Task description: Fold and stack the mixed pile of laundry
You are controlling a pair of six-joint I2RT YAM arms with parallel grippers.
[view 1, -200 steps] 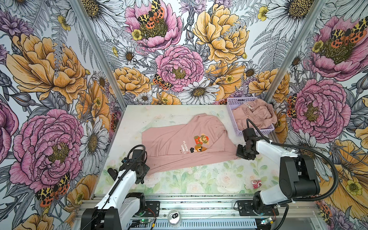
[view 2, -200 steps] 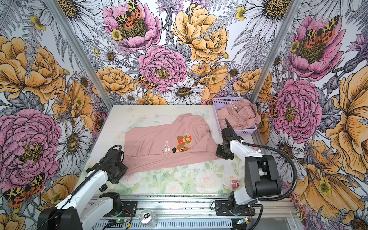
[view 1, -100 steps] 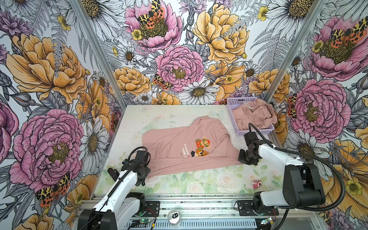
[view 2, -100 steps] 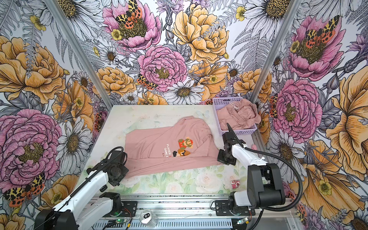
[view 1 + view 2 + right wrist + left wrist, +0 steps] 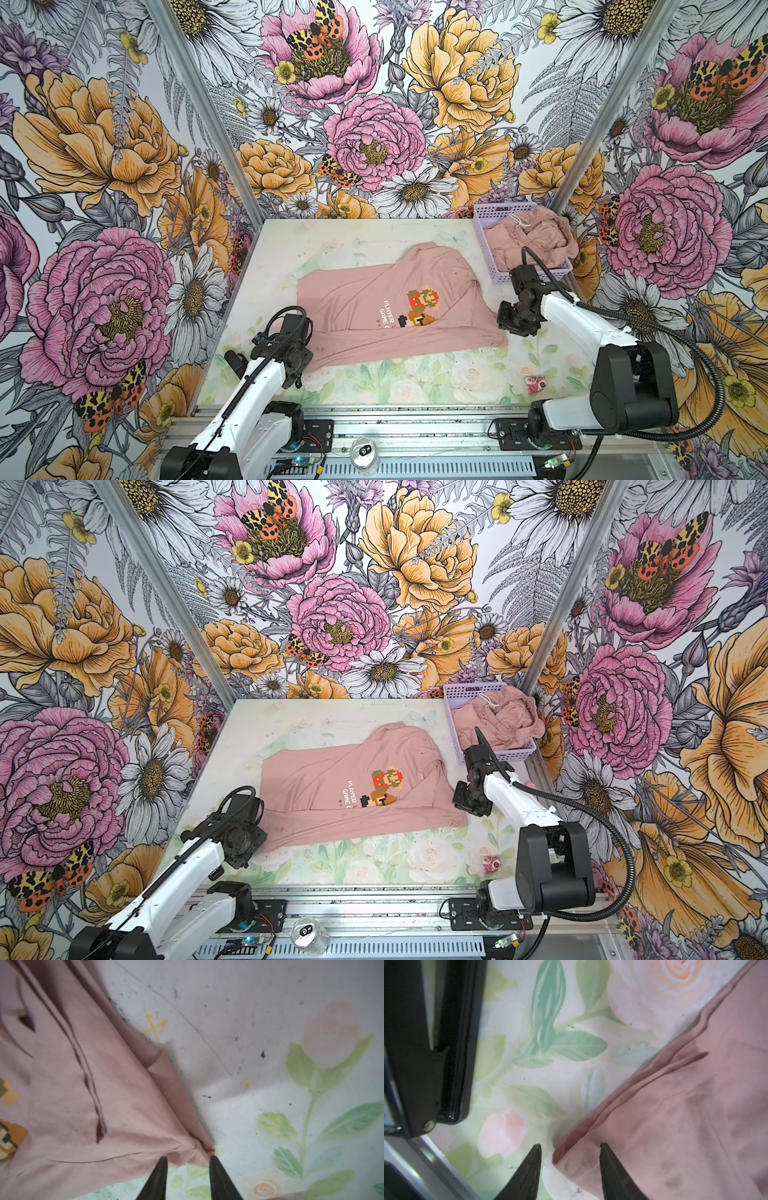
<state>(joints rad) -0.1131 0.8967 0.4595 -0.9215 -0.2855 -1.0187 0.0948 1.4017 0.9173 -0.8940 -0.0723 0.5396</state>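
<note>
- The left gripper [image 5: 569, 1147] has its two black fingertips spread apart. They straddle the near-left corner of the dusty-pink soft T-shirt [image 5: 675, 1115], and the cloth lies slack between them, not pinched.
- The right gripper [image 5: 188, 1158] also has parted jaws. The T-shirt's near-right corner ends right at its tips, loose on the tabletop and not clamped.
- In both top views the T-shirt [image 5: 365, 299] [image 5: 328, 783] lies spread mid-table. Its long axis runs left to right, from one gripper to the other, and its near edge slopes toward the left arm.
- The pixel-art game character [image 5: 420, 307] and the white text sit right of the garment's middle, turned a quarter. The tops of the letters face the right side of the table. A fold of pink cloth cuts off the near end of the print.
- The pale floral-print table [image 5: 415, 374] is bare around the T-shirt's near edge.
- At the far right corner stands a lilac perforated plastic basket [image 5: 484, 216]. A crumpled dusty-pink drawstring garment [image 5: 536, 241] fills it and spills over its right rim.
</note>
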